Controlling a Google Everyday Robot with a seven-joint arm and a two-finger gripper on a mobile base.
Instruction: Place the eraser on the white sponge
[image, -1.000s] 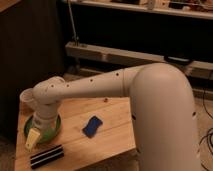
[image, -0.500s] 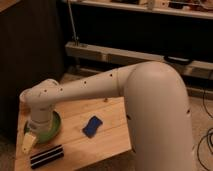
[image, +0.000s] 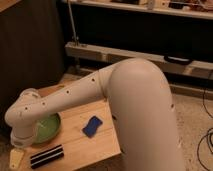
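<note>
The eraser (image: 46, 156), a long black block with a pale stripe, lies on the wooden table (image: 82, 147) near its front left edge. The white sponge (image: 92, 126), a small blue pad, lies flat near the middle of the table, to the right of the eraser and apart from it. My gripper (image: 16, 158) hangs well above the table's front left corner, just left of the eraser's left end. It holds nothing that I can see. My white arm (image: 75, 95) reaches across the table from the right.
A green bowl (image: 48, 129) stands just behind the eraser, partly covered by my wrist. A low metal rail (image: 125, 54) and dark shelving run behind the table. Cables (image: 206, 135) lie on the floor at right.
My gripper has moved from over the green bowl toward the table's front and to the left, ending beside the eraser's left end. The eraser and the blue pad have not moved.
</note>
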